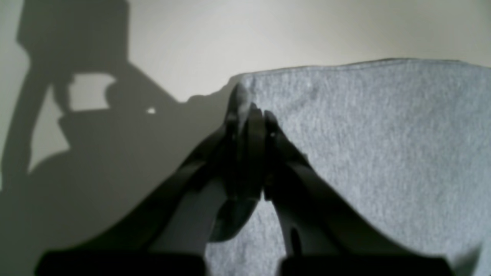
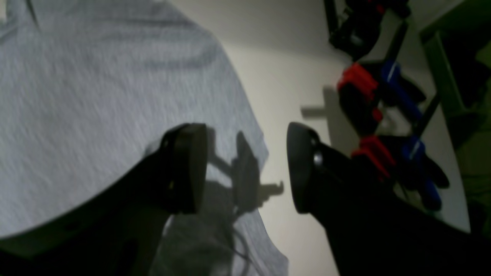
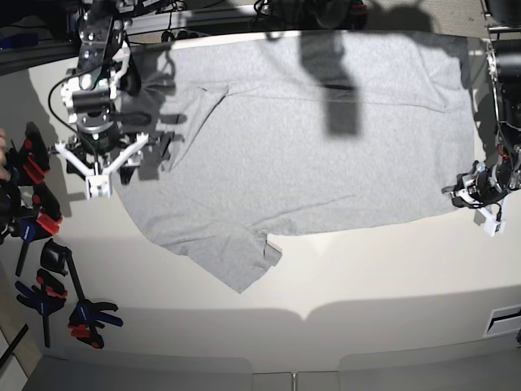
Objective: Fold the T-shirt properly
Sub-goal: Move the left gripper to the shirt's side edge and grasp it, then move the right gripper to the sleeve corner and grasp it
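Pale cream table fills the base view, with the T-shirt spread flat across its upper half, plain grey side up. One sleeve points toward 6 o'clock from the garment's lower left. A cluster of red, blue and black spring clamps lies on the table at 8 o'clock, well apart from the fabric.

Left gripper sits at 3 o'clock in the base view, at the garment's right-hand corner. Its wrist view shows the two dark fingers pressed together, pinching a small peak of grey cloth at the corner of the T-shirt.

Right gripper stands at 9 o'clock in the base view, at the garment's left edge. Its wrist view shows the jaws spread wide, one finger over the fabric and the other over bare table. Nothing is between them.
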{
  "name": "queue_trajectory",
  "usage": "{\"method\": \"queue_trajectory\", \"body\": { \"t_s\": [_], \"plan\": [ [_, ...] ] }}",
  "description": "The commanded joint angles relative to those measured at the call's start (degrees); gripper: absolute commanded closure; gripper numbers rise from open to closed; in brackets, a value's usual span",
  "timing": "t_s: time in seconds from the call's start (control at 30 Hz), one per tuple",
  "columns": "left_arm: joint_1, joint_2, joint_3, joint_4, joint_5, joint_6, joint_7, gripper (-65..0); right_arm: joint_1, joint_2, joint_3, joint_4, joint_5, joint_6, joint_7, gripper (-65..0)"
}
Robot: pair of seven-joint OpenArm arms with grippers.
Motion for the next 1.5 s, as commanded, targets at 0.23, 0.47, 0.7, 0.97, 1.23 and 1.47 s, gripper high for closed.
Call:
{"method": "queue_trajectory", "body": {
  "t_s": [0.23,0.47,0.7,0.97,1.23,1.47],
  "plan": [
    [-1.3,-1.1,0.0,5.7,-0.3,-0.4,-0.2,0.0,5.4,0.5,0.2,-0.5,14.0,3.6,2.2,-31.0],
    [-1.3,-1.1,0.0,10.1,-0.3,-0.4,0.2,0.0,16.1,-1.4,0.2,-15.3,16.5,5.0,5.5,-31.0],
    [-1.1,-1.0,0.0,10.6,-0.3,-0.4,0.4,0.0,31.3,-1.4,0.2,-41.8,16.5,10.0,1.5,-31.0],
    [-1.3,-0.8,0.0,10.6,-0.3,-0.4,0.4,0.0,45.8,-2.2,0.2,-63.9,14.9,16.4,1.5,-31.0],
    [-1.3,-0.8,0.0,10.6,-0.3,-0.4,0.4,0.0,52.3,-2.2,0.2,-79.6,4.4,18.1,11.6,-31.0],
    [-1.3,-0.8,0.0,10.6,-0.3,-0.4,0.2,0.0,53.1,-2.2,0.2,-91.3,-4.8,15.4,17.1,-31.0]
  ]
}}
